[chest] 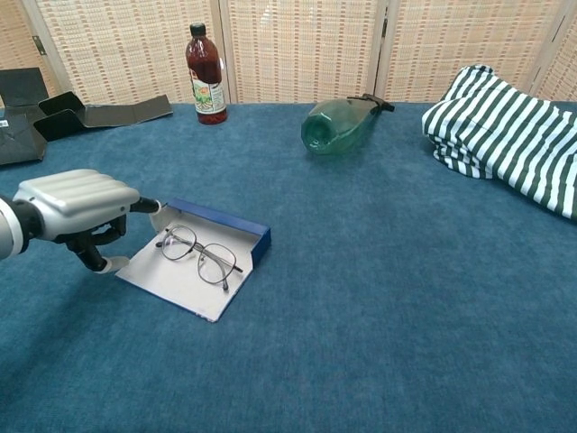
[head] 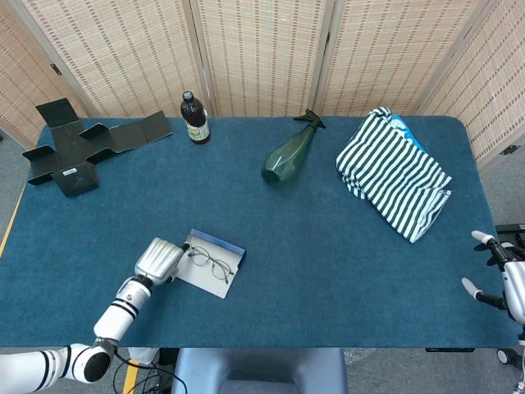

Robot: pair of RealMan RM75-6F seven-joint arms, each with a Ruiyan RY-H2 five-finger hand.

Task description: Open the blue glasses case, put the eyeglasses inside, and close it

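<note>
1. Head view: I see my left hand [head: 159, 258] at the left edge of the open case [head: 210, 263], glasses [head: 210, 263] lying inside; my right hand [head: 496, 279] idles off the table edge, fingers spread, holding nothing.
2. Chest view: my left fingers [chest: 149, 206] touch the case's corner, curled, gripping nothing I can confirm. Pushing might skid the case or spill the glasses.

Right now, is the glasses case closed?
No, the blue glasses case lies open on the table, with the eyeglasses resting on its pale inner surface and the left hand at its left edge.
</note>
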